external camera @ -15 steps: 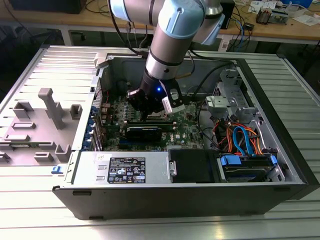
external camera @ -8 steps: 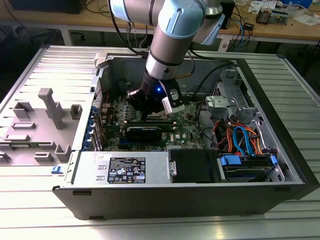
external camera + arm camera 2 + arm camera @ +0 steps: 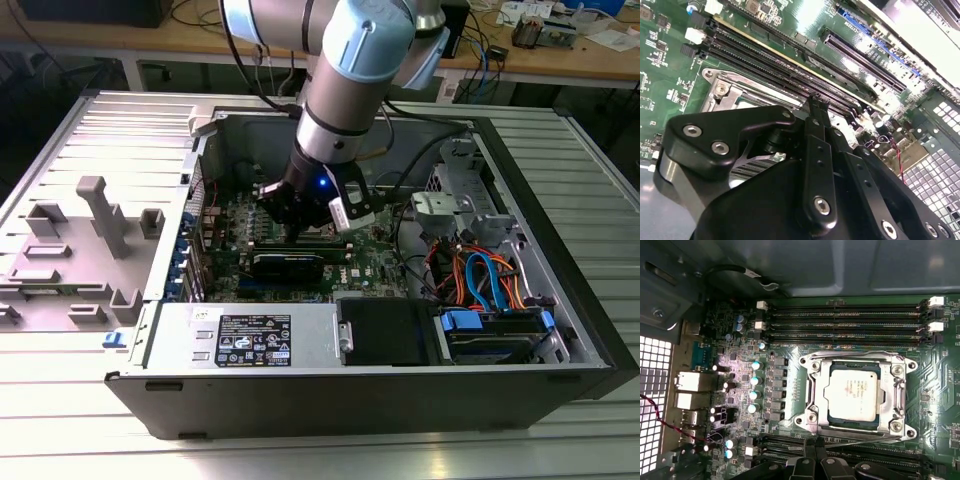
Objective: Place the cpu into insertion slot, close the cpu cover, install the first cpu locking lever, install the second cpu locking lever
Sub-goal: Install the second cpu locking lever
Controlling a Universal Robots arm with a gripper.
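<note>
The cpu (image 3: 852, 392) has a smooth, pale silvery metal top with a soft sheen. Around it, the cpu cover (image 3: 857, 362) is bare grey metal, brushed and lightly reflective. The motherboard (image 3: 790, 352) is glossy green, catching bright glare in both wrist views. The memory slots (image 3: 845, 320) look like dark matt plastic. The gripper (image 3: 812, 107) is matt black, with shiny steel screw heads. The computer case (image 3: 330, 400) is dull dark metal. It rests on a counter (image 3: 60, 400) of ribbed, pale, satin-finish metal.

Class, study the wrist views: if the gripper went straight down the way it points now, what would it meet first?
Most likely the motherboard at the edge of the cpu cover, closed over the cpu, near the memory slots. The gripper hangs just above them; exact depth is unclear.
</note>
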